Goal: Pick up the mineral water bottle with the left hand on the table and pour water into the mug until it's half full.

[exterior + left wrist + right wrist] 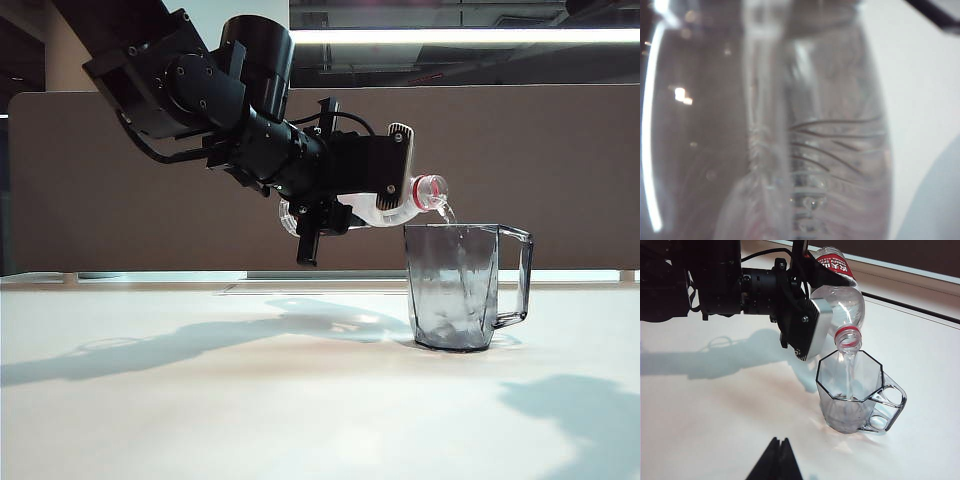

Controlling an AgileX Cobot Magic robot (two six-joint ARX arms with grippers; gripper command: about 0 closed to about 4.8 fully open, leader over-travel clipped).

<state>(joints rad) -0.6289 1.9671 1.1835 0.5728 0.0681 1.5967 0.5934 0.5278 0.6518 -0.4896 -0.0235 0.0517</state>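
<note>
The left gripper (pixel 340 205) clamps the bottle (pixel 400 203) around its body, holding it tipped nearly level above the table (pixel 200 400), mouth pointing toward three o'clock in the exterior view. The red-ringed neck hangs just over the mug's (pixel 455 285) rim at its ten o'clock edge, and a thin stream of water (pixel 846 372) falls from the mouth into the mug (pixel 852 392), which stands upright with its handle toward three o'clock. A little water lies in its bottom. The right gripper (pixel 777 460) shows only as dark fingertips meeting in a point, closed and empty, well apart from the mug.
</note>
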